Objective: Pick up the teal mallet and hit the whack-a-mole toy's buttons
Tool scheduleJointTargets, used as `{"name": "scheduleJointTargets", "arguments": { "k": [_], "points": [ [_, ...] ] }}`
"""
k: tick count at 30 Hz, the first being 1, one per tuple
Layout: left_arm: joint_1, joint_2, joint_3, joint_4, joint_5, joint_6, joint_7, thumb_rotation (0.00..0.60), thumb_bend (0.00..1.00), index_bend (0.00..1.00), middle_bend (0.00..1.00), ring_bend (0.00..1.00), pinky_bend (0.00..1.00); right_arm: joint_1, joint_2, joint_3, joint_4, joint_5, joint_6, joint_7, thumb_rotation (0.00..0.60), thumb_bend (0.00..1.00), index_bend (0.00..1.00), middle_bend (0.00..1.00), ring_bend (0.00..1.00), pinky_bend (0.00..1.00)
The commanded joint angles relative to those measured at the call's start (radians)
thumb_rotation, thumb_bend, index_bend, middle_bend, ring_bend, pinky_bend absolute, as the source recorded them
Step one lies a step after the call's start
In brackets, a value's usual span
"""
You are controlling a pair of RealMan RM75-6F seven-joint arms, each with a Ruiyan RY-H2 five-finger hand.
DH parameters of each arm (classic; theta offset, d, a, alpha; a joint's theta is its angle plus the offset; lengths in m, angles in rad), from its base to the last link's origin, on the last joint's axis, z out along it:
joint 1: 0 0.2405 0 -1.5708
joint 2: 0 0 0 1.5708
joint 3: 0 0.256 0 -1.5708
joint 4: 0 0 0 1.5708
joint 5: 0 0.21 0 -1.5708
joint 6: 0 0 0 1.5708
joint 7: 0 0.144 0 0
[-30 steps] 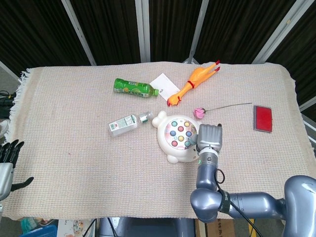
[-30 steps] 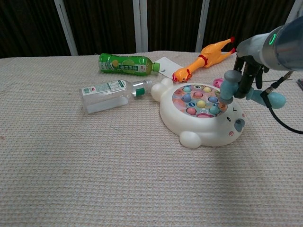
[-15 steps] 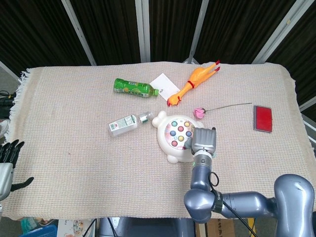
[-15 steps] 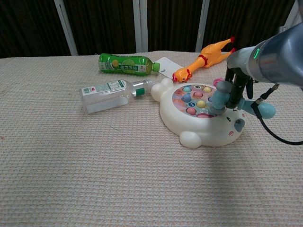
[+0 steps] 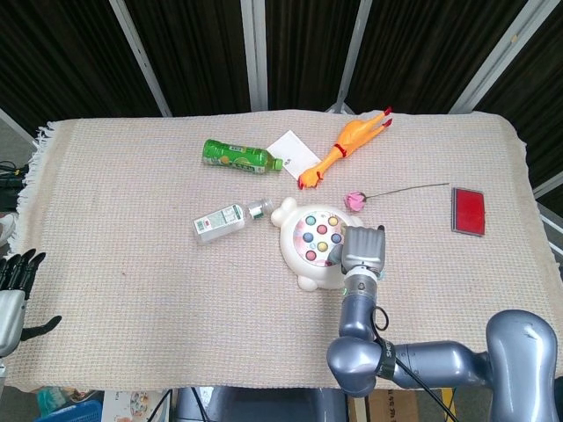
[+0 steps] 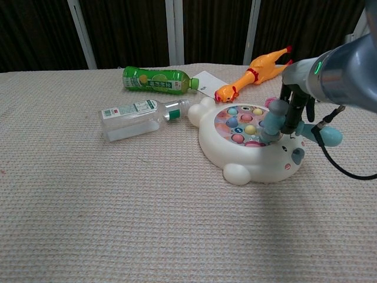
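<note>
right hand [image 6: 297,106] gripping teal mallet [image 6: 273,121] on whack-a-mole toy [image 6: 250,144] | left hand [image 5: 13,286] open, idle | clear bottle [image 6: 138,118] just beside toy | rubber chicken [image 6: 256,68] behind

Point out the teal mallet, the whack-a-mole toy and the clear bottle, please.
teal mallet [image 6: 272,120], chest view, on its head.
whack-a-mole toy [image 6: 237,172], chest view, on its front foot.
clear bottle [image 6: 131,119], chest view, on its body.

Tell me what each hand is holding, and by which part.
The right hand grips the teal mallet by its handle, the head down on the whack-a-mole toy. The left hand holds nothing.
</note>
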Motion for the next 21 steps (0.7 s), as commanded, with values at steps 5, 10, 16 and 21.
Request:
{"name": "scheduleJointTargets", "arguments": {
  "k": [5, 10, 16, 21],
  "points": [
    [0.000, 0.002, 0.000, -0.001, -0.001, -0.001, -0.004, 0.600, 0.00, 0.08, 0.00, 0.00, 0.00, 0.019, -0.002, 0.007, -0.018, -0.009, 0.021, -0.015, 0.600, 0.55, 0.84, 0.63, 0.52, 0.20],
    [0.001, 0.005, 0.002, -0.001, 0.003, 0.001, -0.007, 0.600, 0.00, 0.08, 0.00, 0.00, 0.00, 0.019, -0.013, 0.003, -0.003, -0.002, 0.017, -0.013, 0.600, 0.55, 0.84, 0.63, 0.52, 0.20],
    [0.003, 0.006, -0.001, 0.000, -0.001, 0.003, -0.011, 0.600, 0.00, 0.08, 0.00, 0.00, 0.00, 0.020, -0.017, 0.000, 0.013, -0.004, 0.006, -0.015, 0.600, 0.55, 0.84, 0.63, 0.52, 0.20],
    [0.001, 0.005, 0.001, 0.000, 0.003, 0.001, -0.008, 0.600, 0.00, 0.08, 0.00, 0.00, 0.00, 0.018, -0.016, -0.004, 0.020, -0.004, 0.005, -0.020, 0.600, 0.55, 0.84, 0.63, 0.52, 0.20]
  ]
}}
